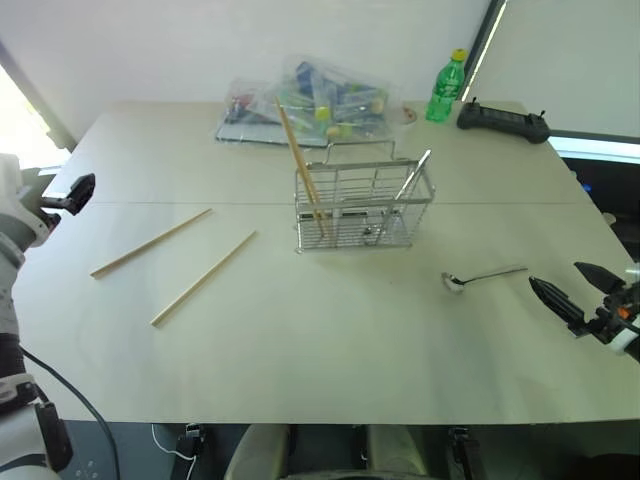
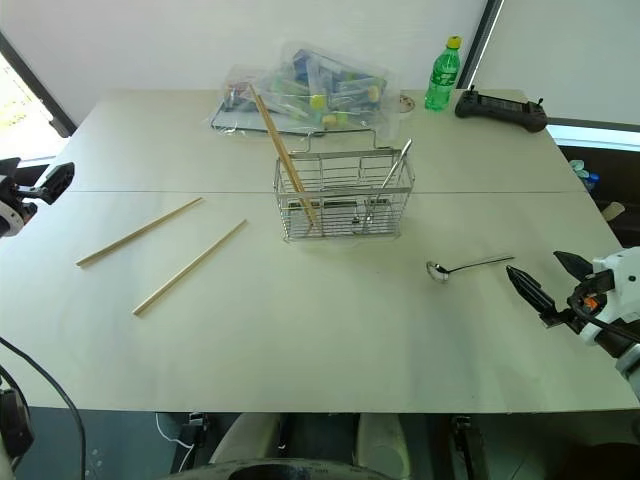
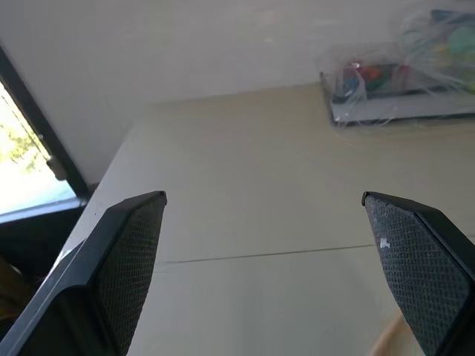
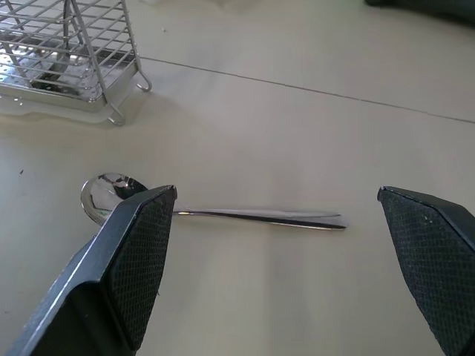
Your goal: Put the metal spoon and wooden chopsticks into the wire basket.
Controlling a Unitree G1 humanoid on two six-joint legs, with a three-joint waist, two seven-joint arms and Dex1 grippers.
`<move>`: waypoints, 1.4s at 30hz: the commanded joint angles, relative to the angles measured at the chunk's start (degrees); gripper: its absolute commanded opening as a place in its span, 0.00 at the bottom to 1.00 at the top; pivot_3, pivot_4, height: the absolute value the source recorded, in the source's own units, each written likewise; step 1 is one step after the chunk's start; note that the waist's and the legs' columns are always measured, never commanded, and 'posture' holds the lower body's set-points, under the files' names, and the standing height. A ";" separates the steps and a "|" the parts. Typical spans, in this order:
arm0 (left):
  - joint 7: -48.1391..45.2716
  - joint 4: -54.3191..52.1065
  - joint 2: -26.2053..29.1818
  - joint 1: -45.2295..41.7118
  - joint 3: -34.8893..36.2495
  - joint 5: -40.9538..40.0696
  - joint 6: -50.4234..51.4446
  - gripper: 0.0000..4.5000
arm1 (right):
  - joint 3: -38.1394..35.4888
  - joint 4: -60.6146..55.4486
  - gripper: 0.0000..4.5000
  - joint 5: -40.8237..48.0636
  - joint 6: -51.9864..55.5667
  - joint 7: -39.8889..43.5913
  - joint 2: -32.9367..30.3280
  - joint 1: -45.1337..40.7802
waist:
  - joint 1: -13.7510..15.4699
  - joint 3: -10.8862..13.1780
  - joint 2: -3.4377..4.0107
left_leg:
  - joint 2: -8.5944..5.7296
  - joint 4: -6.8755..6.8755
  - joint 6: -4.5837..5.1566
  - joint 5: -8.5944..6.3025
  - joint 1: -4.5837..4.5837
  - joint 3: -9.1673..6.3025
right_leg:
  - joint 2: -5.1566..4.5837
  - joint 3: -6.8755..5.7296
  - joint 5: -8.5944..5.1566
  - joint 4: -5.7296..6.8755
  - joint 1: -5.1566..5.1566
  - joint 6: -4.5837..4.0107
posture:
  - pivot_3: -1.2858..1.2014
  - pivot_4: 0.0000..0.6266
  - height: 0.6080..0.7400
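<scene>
Spreading its jaws wide and empty, the left gripper (image 1: 85,187) hovers at the table (image 1: 330,340) edge, two wooden chopsticks (image 1: 203,277) lying well beyond its tips. Farther right stands the wire basket (image 1: 362,205), two more chopsticks leaning inside. Just ahead of the right gripper (image 2: 545,285), equally wide and empty, lies the metal spoon (image 2: 467,266).

The right gripper (image 1: 580,290) sits at the picture's edge, its arm cut off there. What's packed in the clear plastic bag (image 2: 300,90) is too jumbled to name. Inside the wire basket (image 1: 362,207), the lower ends of the leaning chopsticks blur behind the grid.
</scene>
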 commanded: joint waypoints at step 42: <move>-30.58 -46.06 6.16 3.00 -19.89 -24.12 20.23 1.00 | 50.15 66.06 1.00 -36.08 -38.04 42.38 -11.59 -59.91 | -1.68 0.17 0.22 | 0.01 0.09 0.05 -0.03 0.00 0.19 | 0.02 0.04 0.02 -0.01 0.01 -0.02 | 0.52 0.24 0.95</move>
